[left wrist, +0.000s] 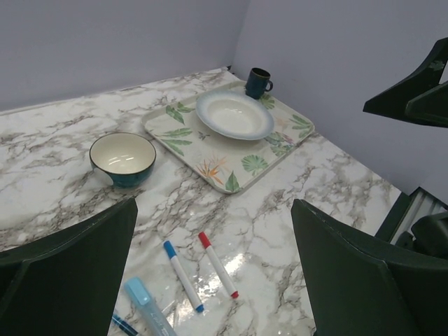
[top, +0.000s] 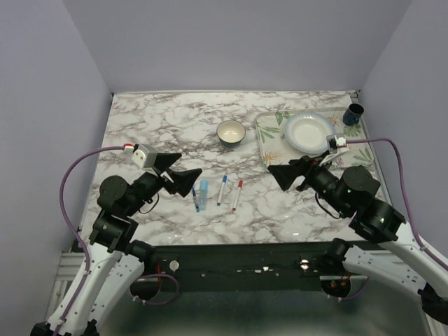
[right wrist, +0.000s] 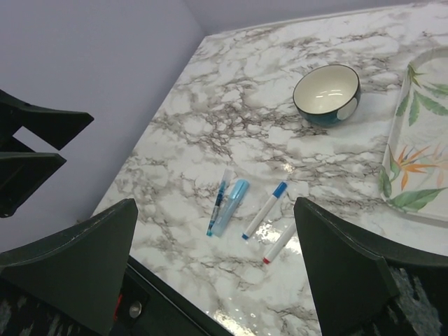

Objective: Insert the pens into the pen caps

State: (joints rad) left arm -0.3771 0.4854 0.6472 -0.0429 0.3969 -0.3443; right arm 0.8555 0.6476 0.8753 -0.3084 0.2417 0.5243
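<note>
Two white-barrelled pens lie side by side on the marble table between the arms: one with blue ends [top: 222, 189] [left wrist: 183, 276] [right wrist: 264, 210] and one with red ends [top: 237, 194] [left wrist: 218, 264] [right wrist: 280, 243]. Each has a wider coloured piece at its far end. Left of them lie a pale blue translucent pen [top: 204, 189] [left wrist: 147, 308] [right wrist: 231, 206] and a thin dark blue pen [top: 195, 199] [right wrist: 219, 201]. Loose pen caps are out of view. My left gripper [top: 183, 170] [left wrist: 213, 210] hovers open left of the pens. My right gripper [top: 281, 168] [right wrist: 215, 203] hovers open to their right. Both are empty.
A dark-rimmed bowl [top: 231, 133] [left wrist: 122, 157] [right wrist: 326, 94] stands behind the pens. At the back right, a leaf-patterned tray [top: 269, 136] [left wrist: 231, 171] [right wrist: 413, 175] carries a white plate [top: 308, 133] [left wrist: 233, 115], with a dark blue cup [top: 353, 113] [left wrist: 257, 82] in the corner.
</note>
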